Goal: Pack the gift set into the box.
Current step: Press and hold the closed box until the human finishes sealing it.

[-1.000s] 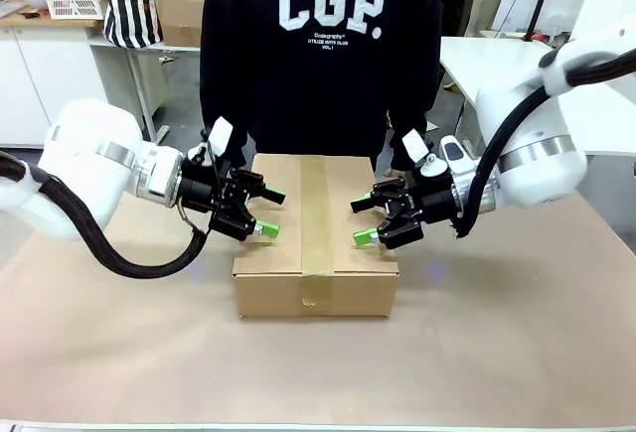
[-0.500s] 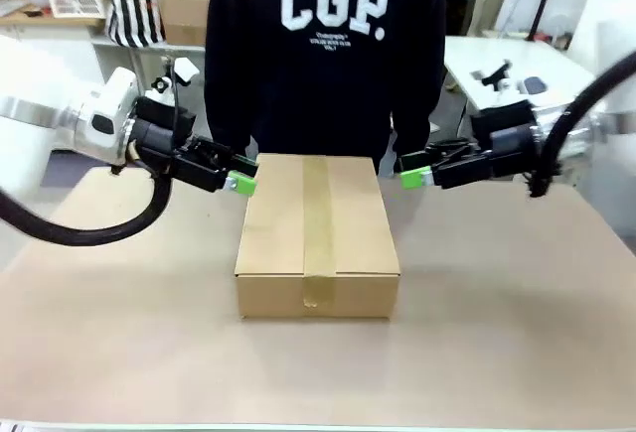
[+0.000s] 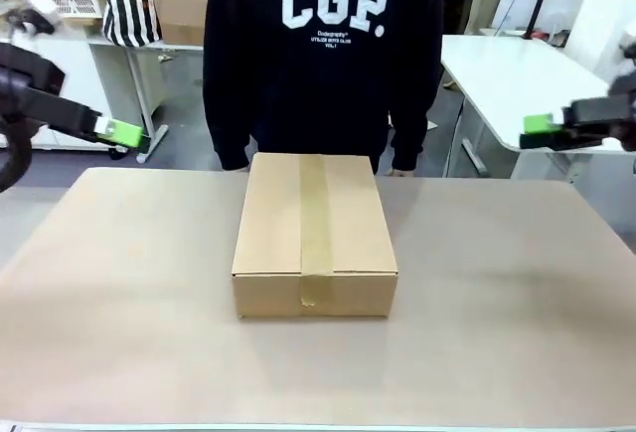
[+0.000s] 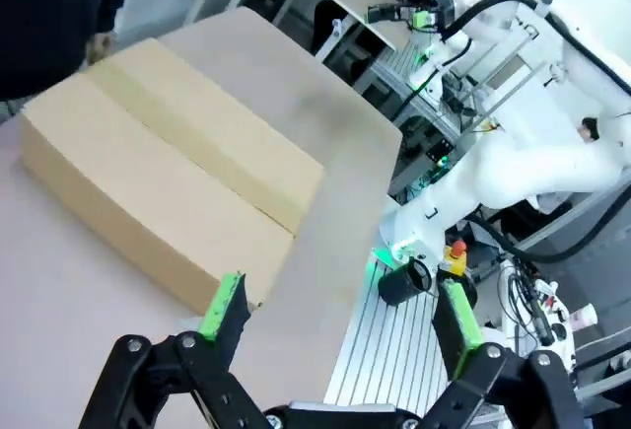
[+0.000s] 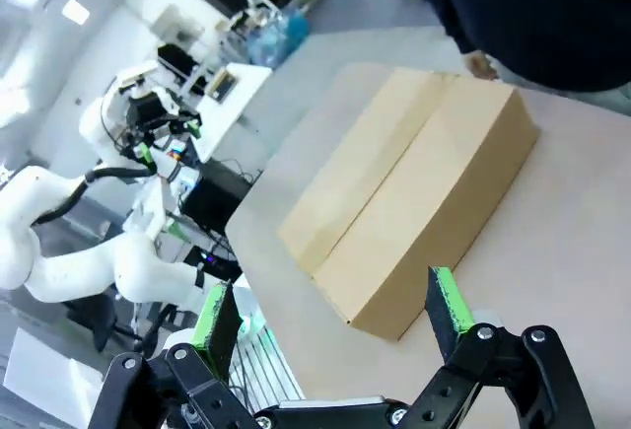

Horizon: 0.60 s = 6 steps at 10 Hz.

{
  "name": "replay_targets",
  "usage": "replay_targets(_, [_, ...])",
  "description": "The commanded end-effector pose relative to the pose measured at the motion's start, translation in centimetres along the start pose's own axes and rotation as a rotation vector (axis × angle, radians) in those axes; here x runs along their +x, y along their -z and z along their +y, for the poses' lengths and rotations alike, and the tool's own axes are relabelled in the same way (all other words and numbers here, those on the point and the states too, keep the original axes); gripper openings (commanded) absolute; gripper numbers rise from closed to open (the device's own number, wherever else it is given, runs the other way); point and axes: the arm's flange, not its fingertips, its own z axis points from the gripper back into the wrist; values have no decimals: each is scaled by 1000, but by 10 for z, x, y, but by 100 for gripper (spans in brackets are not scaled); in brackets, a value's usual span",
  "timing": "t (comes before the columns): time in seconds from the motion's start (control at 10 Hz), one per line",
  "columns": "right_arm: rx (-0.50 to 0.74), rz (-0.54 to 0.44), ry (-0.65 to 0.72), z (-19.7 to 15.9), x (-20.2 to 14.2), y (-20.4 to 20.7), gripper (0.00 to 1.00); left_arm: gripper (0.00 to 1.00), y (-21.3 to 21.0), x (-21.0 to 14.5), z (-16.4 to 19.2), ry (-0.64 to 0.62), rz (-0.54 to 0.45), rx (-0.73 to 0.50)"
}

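Box point(image 3: 315, 223) in all three views

Both sets of jaws stand spread with nothing between them, the left gripper point(image 4: 340, 316) and right gripper point(image 5: 330, 316) each hanging off to its own side of the closed, taped box point(image 3: 315, 233). Bare table point(image 3: 517, 323) lies around the box, and the person point(image 3: 323, 55) blocks its far side.
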Motion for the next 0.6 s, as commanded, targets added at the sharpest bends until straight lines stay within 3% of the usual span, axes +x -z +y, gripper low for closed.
replay_targets(0.0, [13,59,-78,22,7,42,100,100,44,0,3,51,60,-71])
replay_targets(0.5, [13,59,-78,22,7,42,100,100,44,0,3,51,60,-71])
